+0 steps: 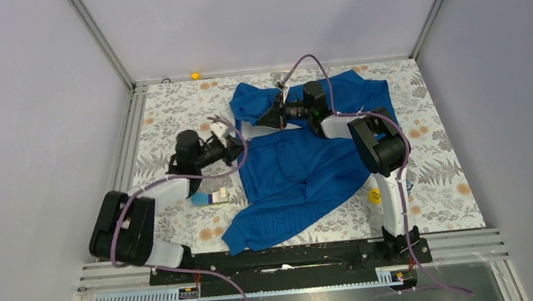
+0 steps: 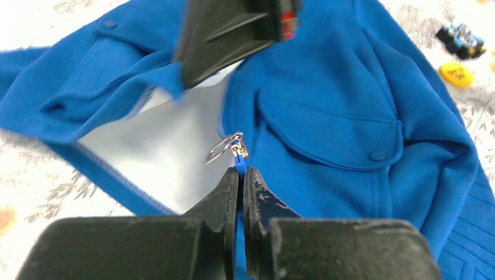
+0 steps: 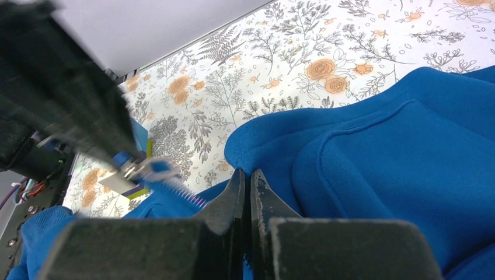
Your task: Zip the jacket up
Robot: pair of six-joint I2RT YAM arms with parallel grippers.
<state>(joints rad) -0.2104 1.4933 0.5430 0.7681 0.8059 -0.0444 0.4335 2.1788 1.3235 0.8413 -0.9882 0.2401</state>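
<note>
The royal-blue jacket [image 1: 301,165] lies spread on the floral table, partly open at the top, where its pale lining [image 2: 157,146] shows. My left gripper [image 2: 240,170] is shut on a narrow blue strip at the zipper line, just below the silver slider and pull [image 2: 226,148]. In the top view the left gripper [image 1: 238,147] sits at the jacket's left side. My right gripper [image 3: 246,172] is shut on a folded blue edge near the collar, next to the zipper teeth [image 3: 182,190]. From above, the right gripper [image 1: 259,120] is just beyond the left one.
A small blue-and-white card [image 1: 210,197] lies on the table left of the jacket. A yellow disc [image 1: 375,196] sits by the right arm's base, seen also as the yellow disc [image 2: 455,74] beside a small dark item [image 2: 462,37]. A yellow block [image 1: 195,75] rests at the back wall.
</note>
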